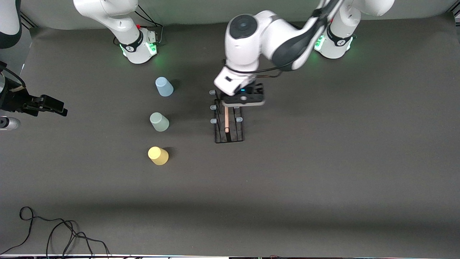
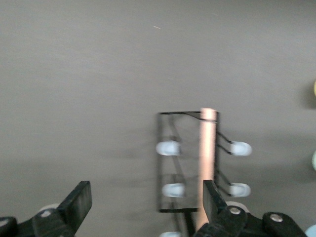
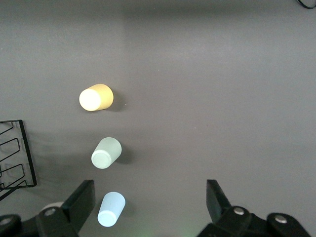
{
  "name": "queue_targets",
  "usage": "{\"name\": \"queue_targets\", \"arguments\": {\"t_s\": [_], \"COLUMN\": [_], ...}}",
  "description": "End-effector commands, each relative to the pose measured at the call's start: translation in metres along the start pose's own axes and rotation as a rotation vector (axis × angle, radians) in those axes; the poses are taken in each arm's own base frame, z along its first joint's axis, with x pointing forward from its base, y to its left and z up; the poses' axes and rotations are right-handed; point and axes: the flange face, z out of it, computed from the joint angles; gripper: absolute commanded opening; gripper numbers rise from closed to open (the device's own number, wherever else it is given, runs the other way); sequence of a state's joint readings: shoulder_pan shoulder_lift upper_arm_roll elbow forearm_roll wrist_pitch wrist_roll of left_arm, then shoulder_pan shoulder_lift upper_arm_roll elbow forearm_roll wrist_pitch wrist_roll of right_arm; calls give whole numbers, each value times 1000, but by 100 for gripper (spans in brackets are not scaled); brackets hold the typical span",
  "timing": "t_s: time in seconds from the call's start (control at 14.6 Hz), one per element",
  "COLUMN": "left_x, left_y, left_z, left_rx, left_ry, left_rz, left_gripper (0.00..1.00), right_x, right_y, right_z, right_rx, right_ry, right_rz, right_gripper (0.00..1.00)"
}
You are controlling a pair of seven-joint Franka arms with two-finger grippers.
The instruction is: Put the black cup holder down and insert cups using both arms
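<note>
The black cup holder (image 1: 230, 133) stands on the table, its wooden rod handle (image 1: 226, 120) along its length and blue-tipped pegs (image 1: 213, 121) at its sides. My left gripper (image 1: 242, 98) is over the holder's end nearer the robot bases. In the left wrist view it (image 2: 145, 190) is open, one finger beside the rod (image 2: 208, 148), gripping nothing. The blue cup (image 1: 164, 86), green cup (image 1: 159, 121) and yellow cup (image 1: 158, 155) stand in a row beside the holder, toward the right arm's end. My right gripper (image 1: 54, 105) is raised, open and empty (image 3: 149, 190).
Dark cloth covers the table (image 1: 323, 162). Loose black cables (image 1: 54, 233) lie at the corner nearest the front camera, at the right arm's end. My right wrist camera (image 1: 9, 123) shows at that end's edge. The holder's corner (image 3: 28, 155) shows in the right wrist view.
</note>
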State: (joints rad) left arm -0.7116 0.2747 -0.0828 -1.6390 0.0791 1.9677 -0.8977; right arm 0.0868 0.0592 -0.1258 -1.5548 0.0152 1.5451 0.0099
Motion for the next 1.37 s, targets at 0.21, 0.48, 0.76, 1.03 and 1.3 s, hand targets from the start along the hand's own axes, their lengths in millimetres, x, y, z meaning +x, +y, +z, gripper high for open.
{"name": "queue_targets", "arguments": {"t_s": [0.21, 0.48, 0.76, 1.03, 1.3], "left_x": [80, 121, 133, 137, 132], "left_y": [-125, -237, -322, -376, -421], "left_z": [-41, -51, -59, -74, -96], "left_rx": [37, 51, 43, 47, 44], "left_ry": [18, 7, 3, 4, -41], "left_rz": [-6, 30, 50, 122, 210], "left_gripper": [100, 100, 100, 100, 100], "right_x": [-6, -7, -11, -28, -61], "right_y": [2, -5, -53, -117, -160], "right_z": [-3, -1, 0, 43, 126], "right_rx": [-18, -7, -7, 2, 23], "right_ry": [1, -3, -5, 11, 54], "right_rz": [-19, -9, 39, 117, 131], "right_gripper": [100, 100, 100, 100, 100]}}
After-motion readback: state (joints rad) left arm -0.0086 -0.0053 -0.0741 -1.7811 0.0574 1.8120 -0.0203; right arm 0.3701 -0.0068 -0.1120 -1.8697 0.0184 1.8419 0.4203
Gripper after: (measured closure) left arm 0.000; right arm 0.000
